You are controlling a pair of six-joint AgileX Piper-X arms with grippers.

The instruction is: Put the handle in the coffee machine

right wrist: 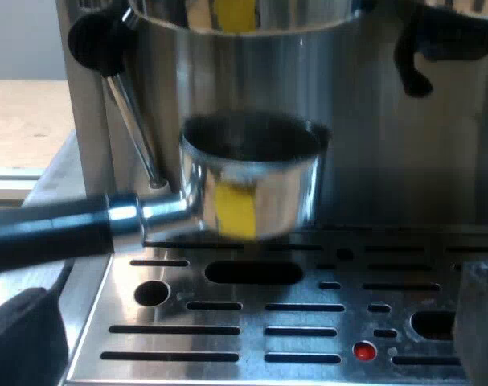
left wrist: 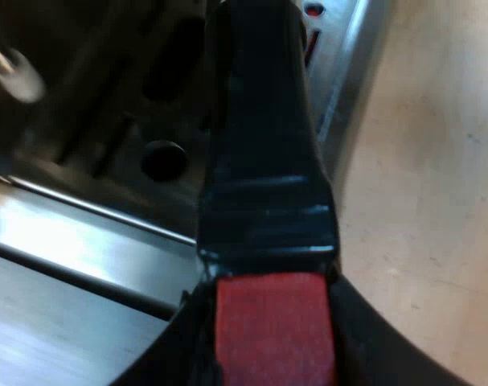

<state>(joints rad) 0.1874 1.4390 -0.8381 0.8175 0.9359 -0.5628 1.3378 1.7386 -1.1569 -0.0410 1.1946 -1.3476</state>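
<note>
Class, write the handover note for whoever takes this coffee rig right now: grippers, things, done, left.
Left gripper: shut on the handle at its red end.
Right gripper: open, empty, at the drip tray, facing the machine.
Holder: in the air above the drip tray, under the brew head, not locked in.
Done: holder carried to the machine.
Left: raise it into the brew head, turn to lock.

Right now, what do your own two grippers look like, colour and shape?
The left gripper has matte black fingers with straight, slanting outer edges. The right gripper has a matte black, rounded finger and an opposite one that looks greyer and blocky.
</note>
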